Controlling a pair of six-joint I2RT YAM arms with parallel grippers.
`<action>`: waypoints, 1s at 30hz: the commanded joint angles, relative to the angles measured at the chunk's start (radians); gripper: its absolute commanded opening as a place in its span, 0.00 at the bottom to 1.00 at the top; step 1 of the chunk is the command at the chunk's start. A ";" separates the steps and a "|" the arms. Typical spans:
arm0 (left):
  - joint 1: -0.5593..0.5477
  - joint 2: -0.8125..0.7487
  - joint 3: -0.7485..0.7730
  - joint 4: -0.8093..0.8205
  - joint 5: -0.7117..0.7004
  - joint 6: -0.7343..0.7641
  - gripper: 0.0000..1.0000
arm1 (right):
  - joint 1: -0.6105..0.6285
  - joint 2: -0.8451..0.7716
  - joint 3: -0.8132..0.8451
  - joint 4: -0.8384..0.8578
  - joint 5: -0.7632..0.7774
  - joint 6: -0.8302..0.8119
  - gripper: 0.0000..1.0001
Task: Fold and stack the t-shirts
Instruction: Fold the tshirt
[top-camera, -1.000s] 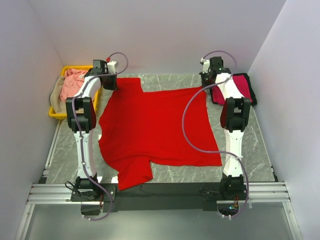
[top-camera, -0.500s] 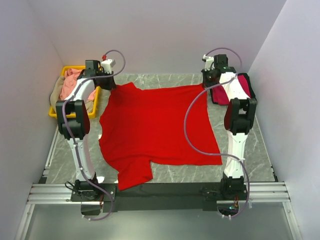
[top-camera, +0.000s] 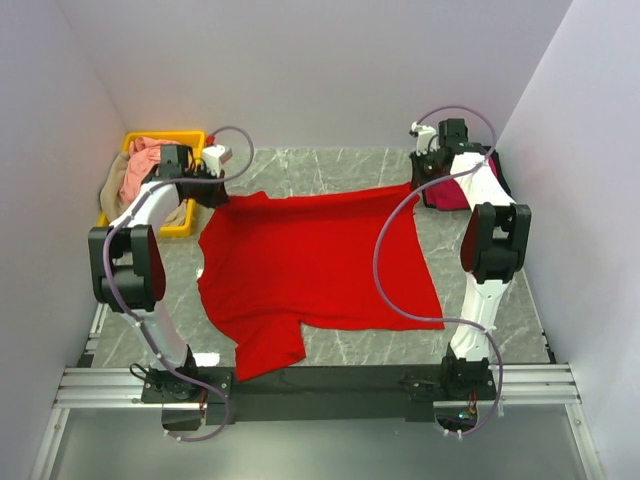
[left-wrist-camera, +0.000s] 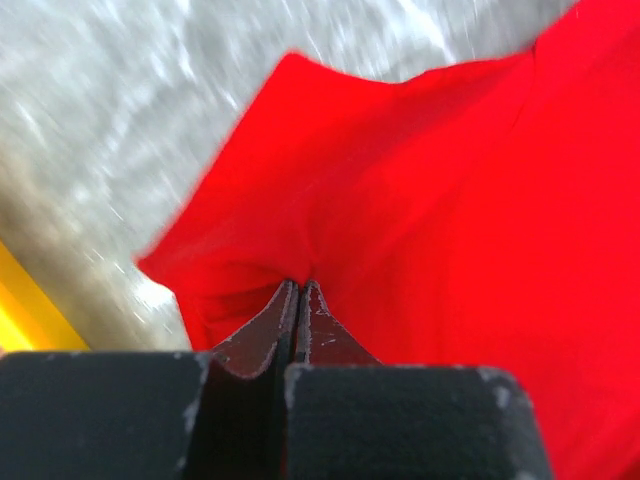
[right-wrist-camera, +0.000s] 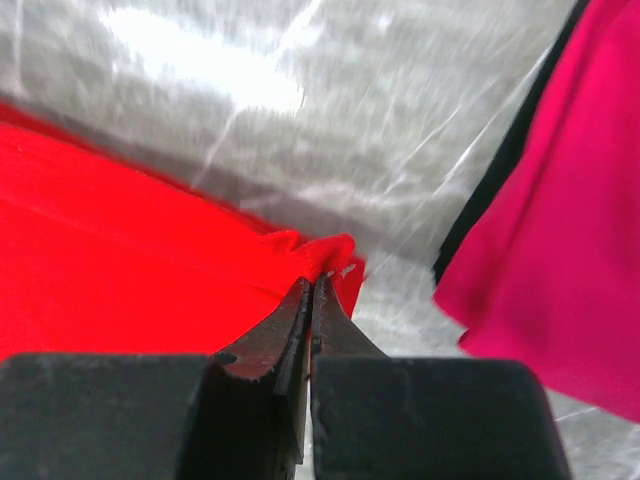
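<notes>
Bright red cloth t-shirt (top-camera: 310, 260) lies spread over the middle of the grey marbled counter (top-camera: 330, 165), one sleeve poking toward the near edge. Its far edge runs as a nearly straight, taut line between the two arms.

Left tool (left-wrist-camera: 298, 285): pressed together on red cloth at the far-left corner; the wrist view shows fabric puckering into the pinch.
Right tool (right-wrist-camera: 310, 282): likewise pinching the far-right corner, with a small crimp of red at its tips.

Elsewhere: a crimson-magenta cloth shirt (right-wrist-camera: 560, 250) sits at the far right of the counter, just beside the right tool and apart from the red one. Whether it is folded I cannot tell. A salmon pink cloth shirt (top-camera: 145, 160) and a tan cloth shirt (top-camera: 112, 192) are heaped in the yellow plastic bin (top-camera: 160, 135) at far left.

Judgement: the step in hand is readying the red shirt for its first fold, far edge gripped at both corners. The task looks early, with no fold laid here and the bin garments untouched.

Next move calls for both tools to open and let go of the far edge.
</notes>
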 joint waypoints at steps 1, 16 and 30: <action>0.006 -0.087 -0.093 -0.006 0.021 0.100 0.00 | -0.009 -0.066 -0.053 -0.026 -0.017 -0.044 0.00; 0.009 -0.057 -0.239 -0.060 -0.039 0.180 0.01 | 0.006 -0.001 -0.164 -0.109 0.063 -0.072 0.00; -0.015 0.044 -0.221 -0.131 -0.125 0.188 0.09 | 0.052 0.075 -0.138 -0.179 0.134 -0.092 0.19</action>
